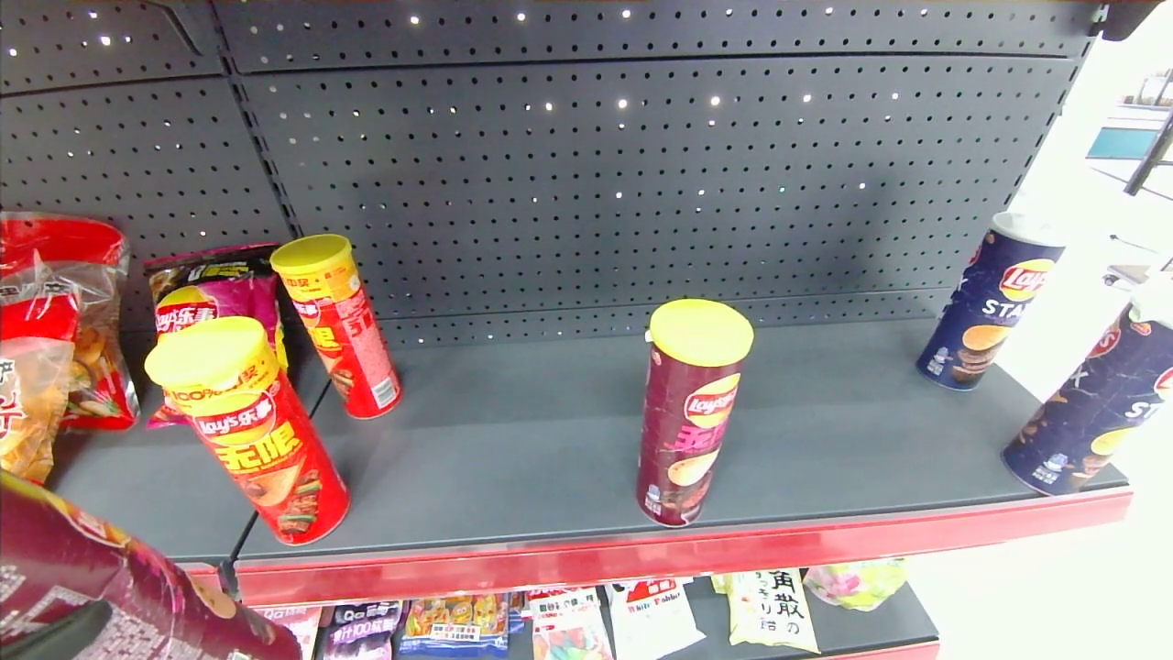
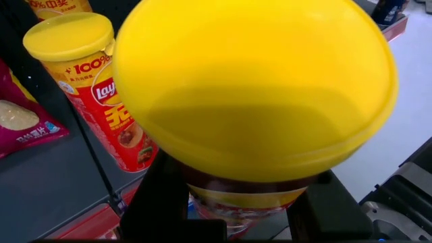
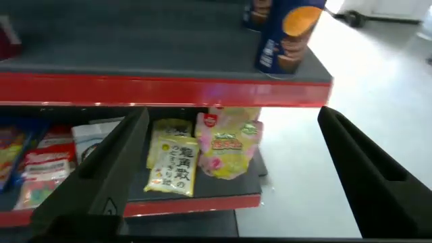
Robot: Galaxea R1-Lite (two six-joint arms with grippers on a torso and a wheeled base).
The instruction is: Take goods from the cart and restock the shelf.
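— Grey pegboard (image 1: 641, 183) is backing the dark shelf (image 1: 513, 431). What is the left gripper (image 2: 243, 212) doing?
— It is clamping a maroon can (image 2: 253, 88) with a yellow lid; its wrist camera is catching a red can (image 2: 94, 88) just beside it.
— And the right gripper (image 3: 229, 175)?
— It is hanging spread wide, empty; its camera is showing snack packets (image 3: 202, 145) lying on a lower shelf (image 3: 189, 202) beyond it, and a blue can (image 3: 283, 34) on the shelf's edge.
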